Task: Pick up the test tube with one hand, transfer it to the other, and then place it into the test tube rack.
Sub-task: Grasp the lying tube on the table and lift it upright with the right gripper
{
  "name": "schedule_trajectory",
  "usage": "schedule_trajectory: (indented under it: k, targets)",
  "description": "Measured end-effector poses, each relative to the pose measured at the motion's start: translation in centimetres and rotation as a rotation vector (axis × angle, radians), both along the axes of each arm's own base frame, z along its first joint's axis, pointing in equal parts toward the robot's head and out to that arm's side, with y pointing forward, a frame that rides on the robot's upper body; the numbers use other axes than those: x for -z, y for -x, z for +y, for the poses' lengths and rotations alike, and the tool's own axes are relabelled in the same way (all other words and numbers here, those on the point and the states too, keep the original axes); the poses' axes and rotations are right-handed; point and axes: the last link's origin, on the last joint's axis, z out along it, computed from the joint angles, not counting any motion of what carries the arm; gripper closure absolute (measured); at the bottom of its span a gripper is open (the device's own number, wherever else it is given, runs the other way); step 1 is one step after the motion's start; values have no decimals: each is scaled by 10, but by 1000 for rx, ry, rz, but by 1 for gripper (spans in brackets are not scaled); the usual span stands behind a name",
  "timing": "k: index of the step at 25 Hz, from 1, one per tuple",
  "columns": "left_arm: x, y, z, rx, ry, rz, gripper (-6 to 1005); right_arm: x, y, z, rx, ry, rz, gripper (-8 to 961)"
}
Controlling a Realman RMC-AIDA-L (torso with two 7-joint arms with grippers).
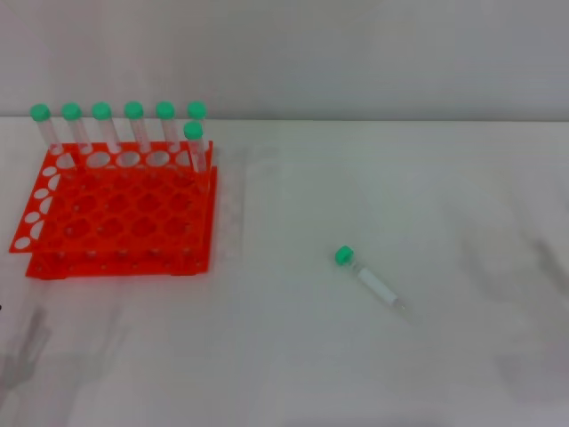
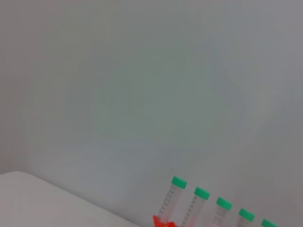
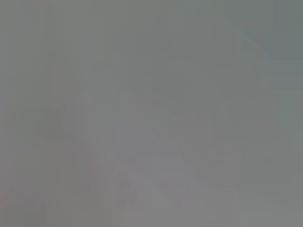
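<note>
A clear test tube with a green cap lies on its side on the white table, right of centre, cap toward the rack. The orange-red test tube rack stands at the left. Several look-alike green-capped tubes stand upright along its far row, and one more stands just in front at the right end. The left wrist view shows a corner of the rack and several tube tops against a plain wall. Neither gripper shows in any view. The right wrist view shows only plain grey.
The white table runs back to a pale wall. Faint shadows fall on the table at the front left and at the right.
</note>
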Motion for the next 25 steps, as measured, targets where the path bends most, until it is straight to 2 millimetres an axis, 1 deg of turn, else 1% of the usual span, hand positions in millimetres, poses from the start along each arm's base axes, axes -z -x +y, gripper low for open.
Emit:
schedule_trajectory:
  k: [3, 4, 5, 6, 8, 11, 15, 18, 21, 25]
  targets:
    - [0, 0, 0, 0, 0, 0, 111, -13, 16, 16, -129, 187, 14, 125]
    - [0, 0, 0, 0, 1, 0, 111, -13, 16, 16, -129, 187, 14, 125]
    - [0, 0, 0, -1, 1, 0, 111, -28, 31, 31, -165, 378, 43, 125]
    - [0, 0, -1, -1, 1, 0, 111, -32, 36, 35, -169, 427, 42, 125]
    - [0, 1, -1, -5, 3, 1, 112, -42, 56, 46, -184, 575, -1, 125]
    - [1, 1, 0, -6, 4, 4, 112, -48, 85, 55, -181, 707, -87, 125]
    - [1, 1, 1, -4, 5, 6, 113, -45, 119, 60, -105, 824, -244, 126]
    - [1, 1, 2, -5, 6, 6, 114, -33, 149, 63, -23, 890, -404, 126]
    - [1, 0, 3, -3, 7, 7, 114, -23, 174, 62, 37, 895, -560, 126]
    - [1, 0, 3, -3, 7, 5, 115, -1, 207, 57, 112, 888, -746, 126]
